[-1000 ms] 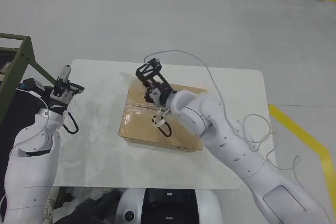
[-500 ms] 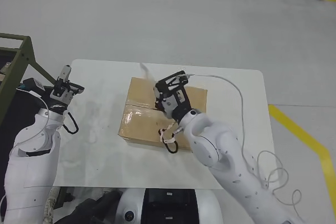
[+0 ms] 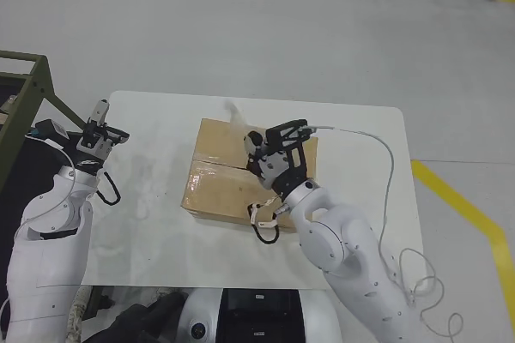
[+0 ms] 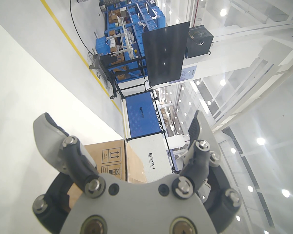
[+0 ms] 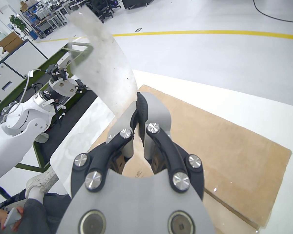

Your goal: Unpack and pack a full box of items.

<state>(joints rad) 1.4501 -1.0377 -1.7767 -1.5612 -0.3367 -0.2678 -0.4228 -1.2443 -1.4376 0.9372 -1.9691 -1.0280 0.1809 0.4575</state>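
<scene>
- In the top view we see a brown cardboard box (image 3: 227, 176) lying flat near the middle of the white table (image 3: 154, 223), its flaps down. The right gripper (image 3: 262, 146) hangs over the far half of the box lid. A pale strip of tape (image 3: 233, 111) rises from it past the box's far edge.
- In the same view the left gripper (image 3: 100, 130) sits at the table's left edge, well apart from the box and beside a green cart (image 3: 34, 86).
- In the left wrist view we find that gripper's two fingers (image 4: 48, 127) spread wide with nothing between them. A corner of the box shows beyond them on the table.
- In the right wrist view we see the right gripper's fingers (image 5: 142, 108) pinched together on the lower end of the strip of tape. The strip stands up and away from them, cloudy and speckled. The box lid lies just below the gripper, and the left arm shows farther off by the cart.
</scene>
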